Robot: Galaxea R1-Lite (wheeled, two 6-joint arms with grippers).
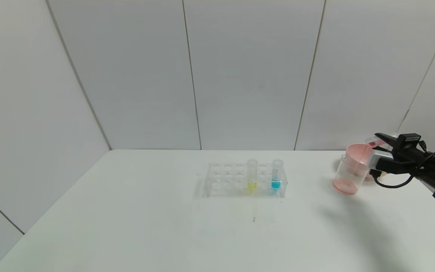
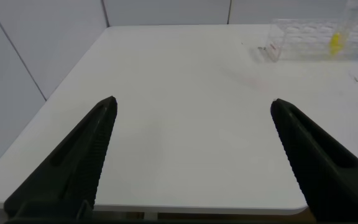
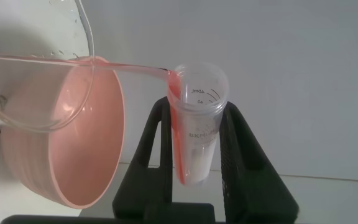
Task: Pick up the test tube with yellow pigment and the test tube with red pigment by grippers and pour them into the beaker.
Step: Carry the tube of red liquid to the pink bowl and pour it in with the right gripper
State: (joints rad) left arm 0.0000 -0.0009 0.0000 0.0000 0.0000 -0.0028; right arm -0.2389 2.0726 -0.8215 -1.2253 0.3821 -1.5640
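My right gripper point(image 1: 380, 142) is shut on the test tube with red pigment point(image 1: 375, 142) and holds it tipped over the beaker point(image 1: 349, 172) at the table's right. In the right wrist view the tube point(image 3: 194, 127) lies between the gripper's point(image 3: 196, 115) two fingers, and a thin red stream runs from its mouth to the beaker's rim point(image 3: 39, 68). Pink liquid sits in the beaker's bottom. The test tube with yellow pigment point(image 1: 252, 175) stands upright in the clear rack point(image 1: 227, 180). My left gripper point(image 2: 192, 102) is open and empty over the table's near left part.
A tube with blue liquid point(image 1: 276, 174) stands in the rack to the right of the yellow one. A pink bowl point(image 3: 86, 155) sits just behind the beaker. The rack also shows far off in the left wrist view point(image 2: 297, 40). Grey walls close the table's back and left.
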